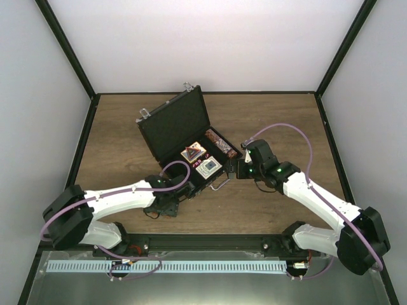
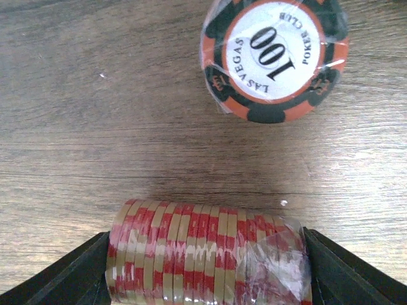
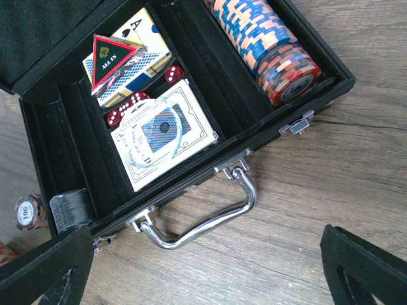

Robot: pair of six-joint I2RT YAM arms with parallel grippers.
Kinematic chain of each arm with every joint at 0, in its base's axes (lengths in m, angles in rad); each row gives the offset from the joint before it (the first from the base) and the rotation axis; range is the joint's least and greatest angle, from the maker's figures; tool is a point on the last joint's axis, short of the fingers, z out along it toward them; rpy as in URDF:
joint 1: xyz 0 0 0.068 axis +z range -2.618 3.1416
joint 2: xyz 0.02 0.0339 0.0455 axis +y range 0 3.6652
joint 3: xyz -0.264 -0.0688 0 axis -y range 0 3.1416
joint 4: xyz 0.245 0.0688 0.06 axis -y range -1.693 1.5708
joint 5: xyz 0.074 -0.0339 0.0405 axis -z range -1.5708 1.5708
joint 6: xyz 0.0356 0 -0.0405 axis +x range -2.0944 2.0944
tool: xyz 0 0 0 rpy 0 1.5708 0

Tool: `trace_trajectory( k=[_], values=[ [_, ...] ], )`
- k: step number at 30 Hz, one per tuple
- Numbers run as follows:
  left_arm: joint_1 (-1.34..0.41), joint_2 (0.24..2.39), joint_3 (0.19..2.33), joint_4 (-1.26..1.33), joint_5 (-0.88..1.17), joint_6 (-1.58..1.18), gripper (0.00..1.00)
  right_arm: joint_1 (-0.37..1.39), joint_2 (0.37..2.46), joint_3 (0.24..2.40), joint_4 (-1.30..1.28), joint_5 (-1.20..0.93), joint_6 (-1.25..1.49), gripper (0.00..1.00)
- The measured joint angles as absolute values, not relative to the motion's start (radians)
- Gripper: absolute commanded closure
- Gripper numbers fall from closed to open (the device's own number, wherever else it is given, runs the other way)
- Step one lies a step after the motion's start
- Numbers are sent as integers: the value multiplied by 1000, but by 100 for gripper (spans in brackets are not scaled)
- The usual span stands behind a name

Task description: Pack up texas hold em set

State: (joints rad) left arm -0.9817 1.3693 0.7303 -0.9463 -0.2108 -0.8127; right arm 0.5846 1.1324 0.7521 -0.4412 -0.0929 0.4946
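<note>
The black case (image 1: pixel 173 124) lies open at mid-table, lid up. In the right wrist view the case (image 3: pixel 267 132) holds two card decks (image 3: pixel 166 136), the red-black triangle (image 3: pixel 111 57), red dice (image 3: pixel 175 74), a blue-orange chip stack (image 3: pixel 264 38) and a dark stack (image 3: pixel 71 206). My left gripper (image 2: pixel 206 267) is shut on a brown-red chip stack (image 2: pixel 206 254) lying on the table by the case's near left corner (image 1: pixel 166 202). An orange-black "100" stack (image 2: pixel 275 57) stands just beyond it. My right gripper (image 3: pixel 210 279) is open and empty, near the silver handle (image 3: pixel 210 219).
The "100" stack also shows left of the case in the right wrist view (image 3: pixel 27 213). Bare wood table (image 1: pixel 280 121) surrounds the case. White walls and black frame posts bound the table at the back and sides.
</note>
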Motion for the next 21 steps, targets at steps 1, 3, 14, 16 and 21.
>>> trace_trajectory(
  k=[1, 3, 14, 16, 21],
  values=[
    [-982, 1367, 730, -946, -207, -813, 21, 585, 1134, 752, -441, -92, 495, 0],
    [-982, 1362, 729, -942, -196, -815, 16, 585, 1136, 752, -441, -89, 495, 0],
    [-982, 1332, 706, -932, -175, -842, 6, 585, 1137, 752, -441, -85, 495, 0],
    [-982, 1332, 699, -929, -173, -843, 7, 585, 1137, 752, -441, -85, 495, 0],
    [-982, 1332, 686, -925, -171, -845, 10, 585, 1137, 752, -442, -85, 496, 0]
  ],
)
